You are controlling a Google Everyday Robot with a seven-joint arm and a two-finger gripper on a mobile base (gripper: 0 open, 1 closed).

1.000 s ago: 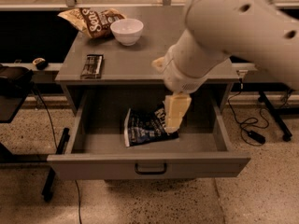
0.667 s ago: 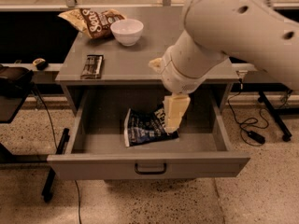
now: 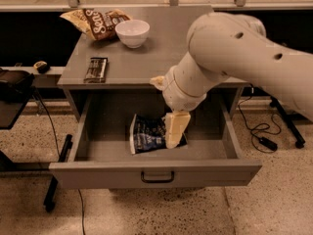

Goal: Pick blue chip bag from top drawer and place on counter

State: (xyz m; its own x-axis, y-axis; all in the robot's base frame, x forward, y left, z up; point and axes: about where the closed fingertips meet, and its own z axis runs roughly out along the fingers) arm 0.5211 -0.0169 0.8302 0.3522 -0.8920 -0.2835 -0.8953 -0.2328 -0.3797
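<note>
Gripper (image 3: pixel 175 130) down in drawer (image 3: pixel 98 173), at blue bag's (image 3: pixel 145 135) right edge; grip state can't tell. Confirm firm pinch, lift straight up, then over to counter (image 3: pixel 166 58).

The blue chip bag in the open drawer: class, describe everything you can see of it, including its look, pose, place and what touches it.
The blue chip bag is a dark navy, crumpled pouch that looks like foil, with pale print across its face. It lies slightly askew on the floor of the open top drawer, near the middle. The gripper reaches down into the drawer and covers the bag's right edge; whether it grips the bag cannot be told.
</note>
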